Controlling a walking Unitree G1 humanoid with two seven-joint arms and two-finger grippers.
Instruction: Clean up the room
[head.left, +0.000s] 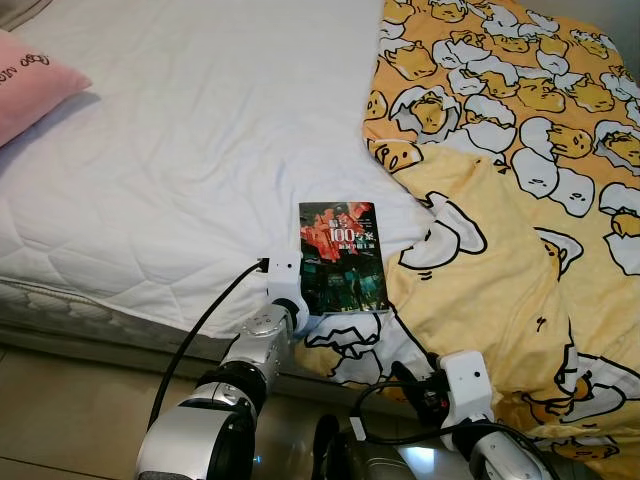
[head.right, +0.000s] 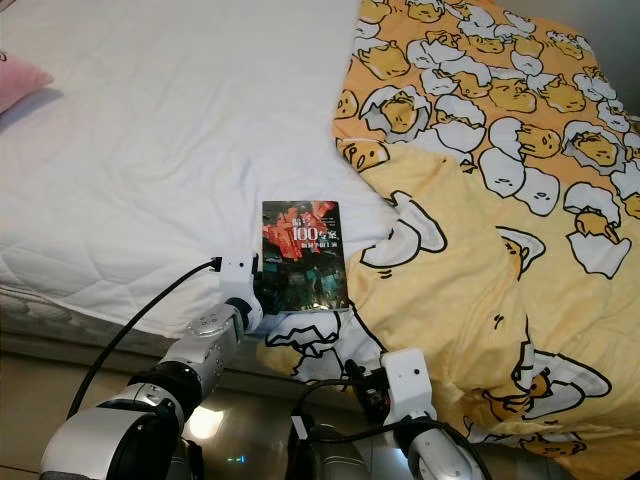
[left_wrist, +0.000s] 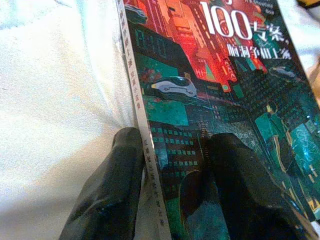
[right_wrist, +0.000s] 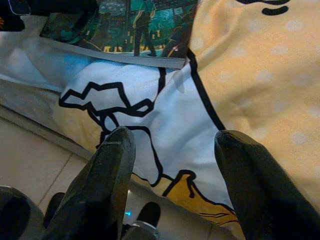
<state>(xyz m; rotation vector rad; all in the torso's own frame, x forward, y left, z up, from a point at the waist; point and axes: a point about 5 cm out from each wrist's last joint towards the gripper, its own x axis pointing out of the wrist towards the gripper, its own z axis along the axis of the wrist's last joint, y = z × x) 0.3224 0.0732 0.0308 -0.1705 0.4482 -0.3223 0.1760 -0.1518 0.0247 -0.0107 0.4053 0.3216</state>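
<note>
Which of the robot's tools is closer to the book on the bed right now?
The left. The left tool is at the book, one finger on its cover and one at its spine edge. The right tool hovers open over the yellow blanket, short of the book's near corner.

A big bed (head.left: 180, 150) with a white, bumpy sheet (head.left: 200, 110) fills the room. A yellow blanket (head.left: 520, 200) with little egg pictures lies over its right side. A pink pillow (head.left: 28, 85) sits at the far left. The floor (head.left: 60, 410) is shiny pale tile.
</note>
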